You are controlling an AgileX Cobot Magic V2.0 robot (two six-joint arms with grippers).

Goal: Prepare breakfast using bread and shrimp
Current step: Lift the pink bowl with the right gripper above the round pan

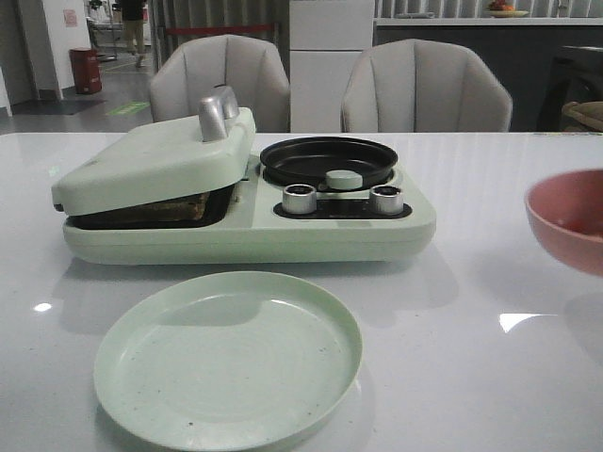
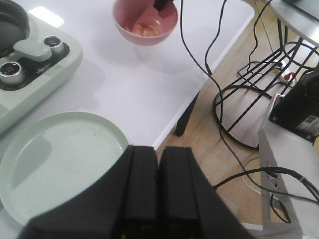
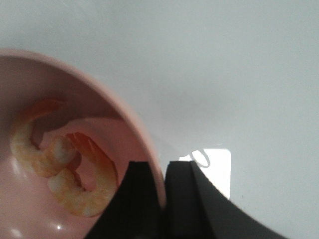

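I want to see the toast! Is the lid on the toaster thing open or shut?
Nearly shut: the lid rests tilted on the bread, leaving a gap where its crust shows.

The table (image 1: 490, 377) looks glossy white, mirroring lights. The plate (image 1: 226, 358) seems matt speckled plastic. The breakfast maker (image 1: 245, 231) has smooth pale-green plastic, shiny metal knobs (image 1: 299, 199) and a dark matt pan (image 1: 325, 160). The bowl (image 3: 134, 124) looks smooth pink plastic

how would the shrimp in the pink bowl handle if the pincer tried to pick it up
The shrimp is small and curled, so it looks light but likely gives little flat surface to pinch. Its matt look suggests it may not be slippery. Lying low against the curved wall of the pink bowl, it could still slide rather than stay put.
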